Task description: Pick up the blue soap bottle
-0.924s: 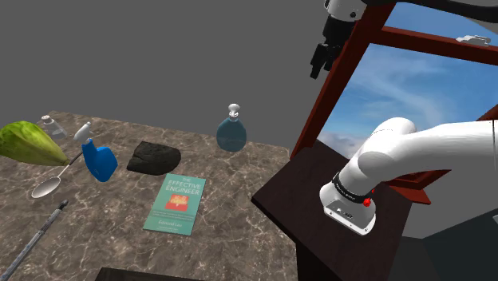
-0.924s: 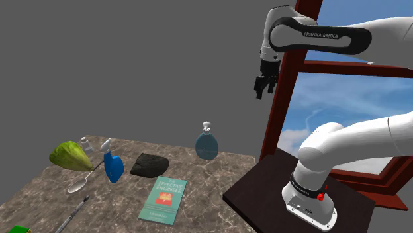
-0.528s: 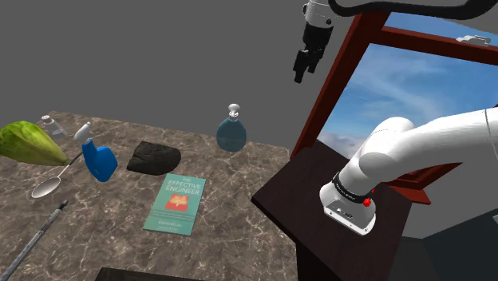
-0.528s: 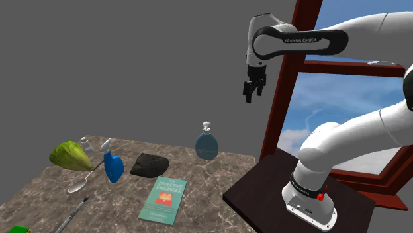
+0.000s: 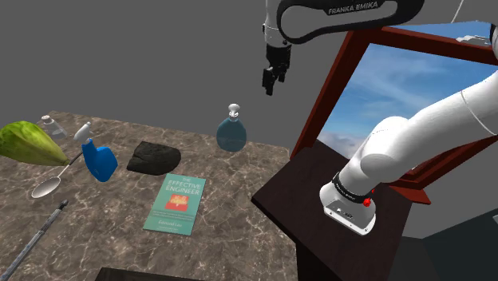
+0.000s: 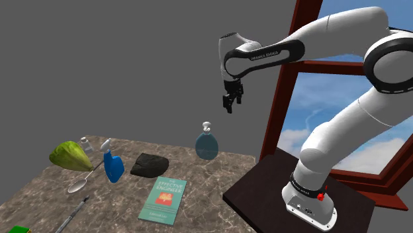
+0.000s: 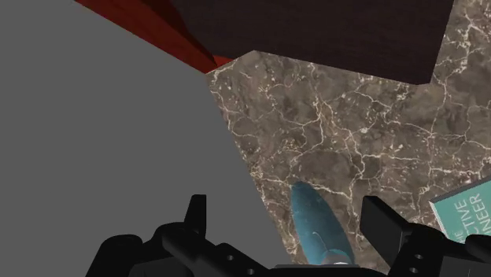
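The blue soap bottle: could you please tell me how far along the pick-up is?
Nothing is done yet: the blue soap bottle stands upright on the marbled table, untouched. In hand: the gripper hangs open, high above the bottle; in the wrist view the bottle shows between the parted fingers, far below. Left: descend, close on it and lift.

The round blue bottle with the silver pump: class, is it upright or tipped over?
Upright: the round blue bottle rests on its base on the table, silver pump on top.
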Tool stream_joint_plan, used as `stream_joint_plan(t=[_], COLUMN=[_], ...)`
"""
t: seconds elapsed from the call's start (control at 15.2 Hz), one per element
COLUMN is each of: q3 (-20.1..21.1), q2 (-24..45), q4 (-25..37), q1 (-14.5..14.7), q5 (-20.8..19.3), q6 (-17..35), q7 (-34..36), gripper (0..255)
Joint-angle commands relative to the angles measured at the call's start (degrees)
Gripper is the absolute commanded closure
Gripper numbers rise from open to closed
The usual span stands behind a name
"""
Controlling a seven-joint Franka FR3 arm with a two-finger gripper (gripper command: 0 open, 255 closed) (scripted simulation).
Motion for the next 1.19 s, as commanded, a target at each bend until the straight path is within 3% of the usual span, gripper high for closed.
stream_joint_plan(t=[0.0,0.59,0.99,1.12], q3=[1.50,6.64,8.04,7.98], q2=[4.37,24.87,38.94,40.81], q4=[1.51,11.65,20.87,21.70], q1=[0.60,3.28,6.47,6.94], q5=[-1.11,-9.21,-15.98,-16.83], q6=[1.90,6.70,6.84,7.33], q7=[0.88,5.62,8.66,9.14], gripper=[0,0,0,0])
